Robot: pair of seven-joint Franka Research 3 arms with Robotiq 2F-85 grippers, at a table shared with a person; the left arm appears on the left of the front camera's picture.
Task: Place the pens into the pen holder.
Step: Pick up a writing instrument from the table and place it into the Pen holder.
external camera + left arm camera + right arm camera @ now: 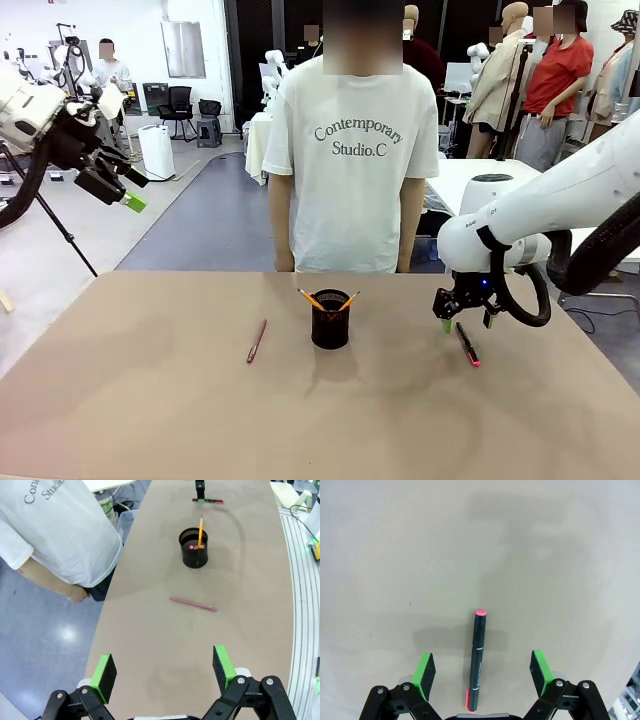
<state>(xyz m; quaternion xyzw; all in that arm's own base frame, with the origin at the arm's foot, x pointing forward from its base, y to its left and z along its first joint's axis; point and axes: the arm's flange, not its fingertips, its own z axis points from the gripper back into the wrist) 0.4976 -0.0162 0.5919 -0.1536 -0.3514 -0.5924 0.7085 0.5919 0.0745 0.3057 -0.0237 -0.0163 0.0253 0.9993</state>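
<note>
Front view: lower lengths of 2 yellow-orange pencils (308, 297) hidden inside small black mesh cylindrical pen holder (330, 328). White left arm (20, 105) cut off by left edge.
Right wrist view: near end of black pen with red ends (478, 655) runs behind body of right gripper (482, 667) at bottom edge.
Left wrist view: person's white printed T-shirt (60, 525) cropped at top, lettering partly lost.

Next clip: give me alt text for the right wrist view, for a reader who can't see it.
The right gripper is open just above a black pen with red ends, which lies flat on the tan table. Its green pads stand on either side of the pen, with a gap on both sides.
</note>
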